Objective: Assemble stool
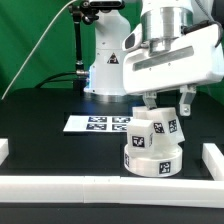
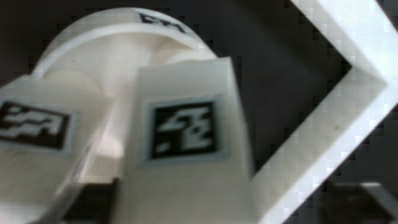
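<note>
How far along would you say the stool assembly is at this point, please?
Done: the round seat lies near the front border bar, with legs already standing on top of it. In hand: the gripper is down over another leg on the seat; the wrist view shows that leg close up, but the fingers are opening, not clamping it. Left: whether any legs are fully seated cannot be told.
</note>
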